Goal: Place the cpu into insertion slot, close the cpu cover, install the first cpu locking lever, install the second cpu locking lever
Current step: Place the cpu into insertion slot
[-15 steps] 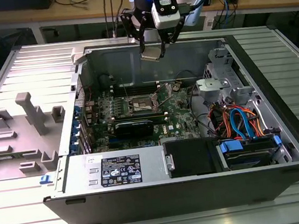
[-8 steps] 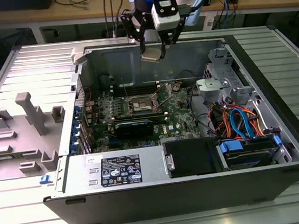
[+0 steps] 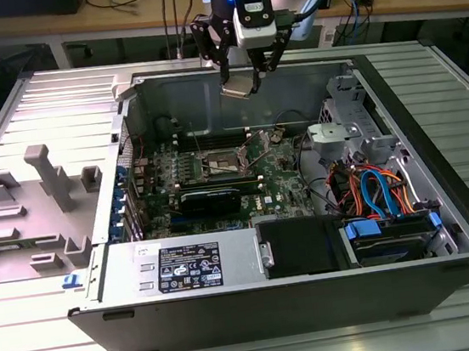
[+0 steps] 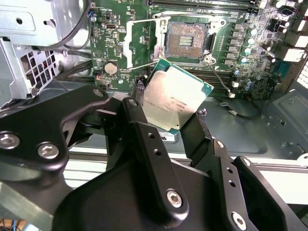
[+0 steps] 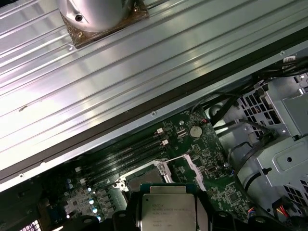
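The gripper (image 3: 241, 79) pinches the cpu (image 4: 176, 97) by two opposite edges, so its fingers are closed on the chip. The chip hangs in the air, well apart from the insertion slot (image 4: 186, 40), up above it and nearer the tall wall of the computer case (image 3: 183, 105). The slot sits open with nothing in it.

To do this step well, I think the chip must come over the slot flat and square, with the corners matched. Then it should be set down softly with no push, because the tiny pins look easy to bend.

The arm reaches down from above the slot. The chip looks a little tilted in its grip.
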`<state>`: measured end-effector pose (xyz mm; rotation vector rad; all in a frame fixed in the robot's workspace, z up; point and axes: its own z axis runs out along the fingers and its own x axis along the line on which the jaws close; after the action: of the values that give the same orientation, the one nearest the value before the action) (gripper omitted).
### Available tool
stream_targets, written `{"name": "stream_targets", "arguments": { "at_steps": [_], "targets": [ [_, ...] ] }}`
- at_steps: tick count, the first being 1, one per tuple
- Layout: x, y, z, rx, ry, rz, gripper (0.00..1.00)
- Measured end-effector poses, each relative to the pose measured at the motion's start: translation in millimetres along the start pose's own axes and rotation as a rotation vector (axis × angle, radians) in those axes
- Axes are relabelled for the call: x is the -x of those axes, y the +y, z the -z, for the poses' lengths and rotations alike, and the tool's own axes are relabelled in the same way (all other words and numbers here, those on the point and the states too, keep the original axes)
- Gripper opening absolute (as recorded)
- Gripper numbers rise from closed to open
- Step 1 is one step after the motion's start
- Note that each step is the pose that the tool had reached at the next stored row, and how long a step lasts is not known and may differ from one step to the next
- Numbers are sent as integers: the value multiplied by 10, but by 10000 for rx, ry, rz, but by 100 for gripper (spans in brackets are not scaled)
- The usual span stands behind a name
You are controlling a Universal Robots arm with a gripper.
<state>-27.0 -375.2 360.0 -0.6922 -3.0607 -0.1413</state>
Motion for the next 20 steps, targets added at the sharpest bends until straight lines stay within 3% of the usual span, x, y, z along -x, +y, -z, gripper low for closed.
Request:
{"name": "stream_targets", "arguments": {
  "at_steps": [10, 16, 20],
  "targets": [
    [0, 0, 1, 1, -8, -92, 55],
    [1, -2, -4, 18, -73, -838, 55],
    [13, -32, -5, 21, -88, -1002, 55]
  ]
}}
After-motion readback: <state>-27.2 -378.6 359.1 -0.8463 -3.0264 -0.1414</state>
